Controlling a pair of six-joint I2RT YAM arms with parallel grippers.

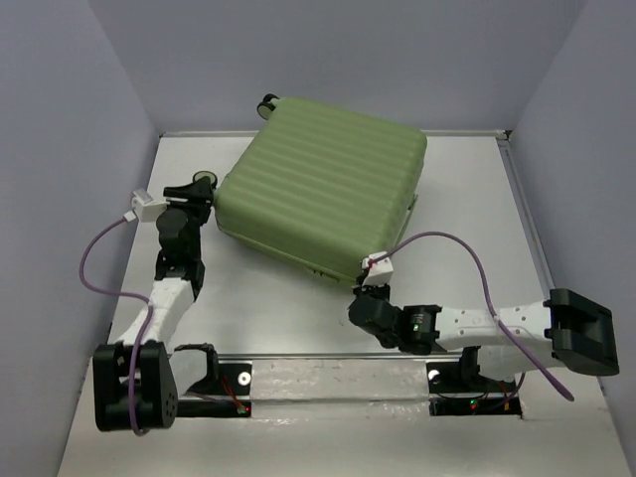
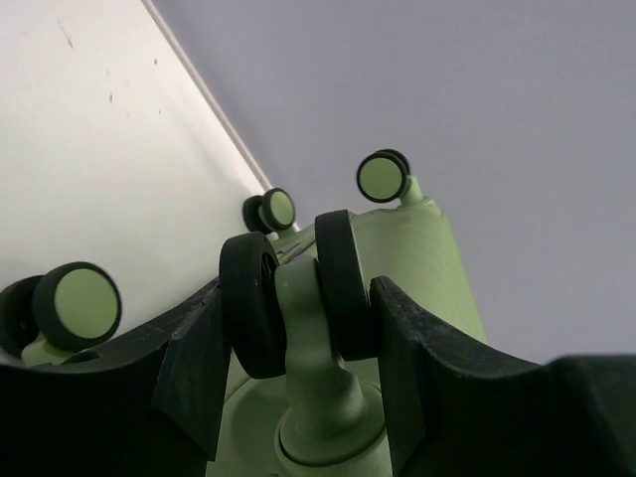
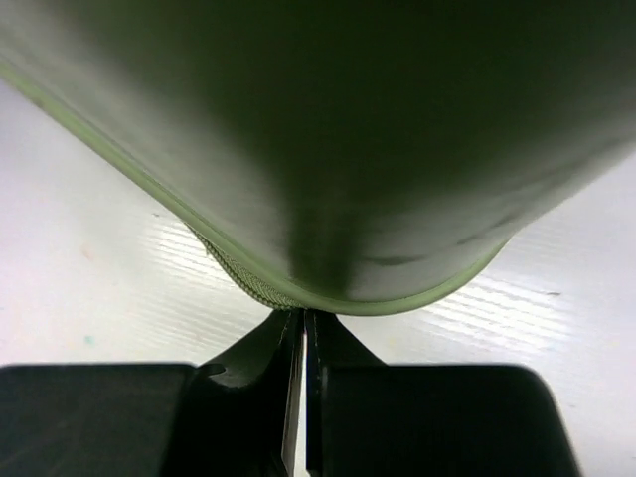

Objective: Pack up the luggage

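Observation:
The luggage, a closed light-green ribbed suitcase, lies flat and skewed at the back of the white table. My left gripper is at its left corner. In the left wrist view the gripper is shut on a black double wheel, one finger pressing each side. My right gripper is at the suitcase's near corner. The right wrist view shows this gripper shut, tips touching the zipper seam under the shell. Nothing shows between the tips.
Other wheels show in the left wrist view; one pokes past the back edge. Grey walls close in the table on three sides. A metal rail with both arm bases runs along the near edge.

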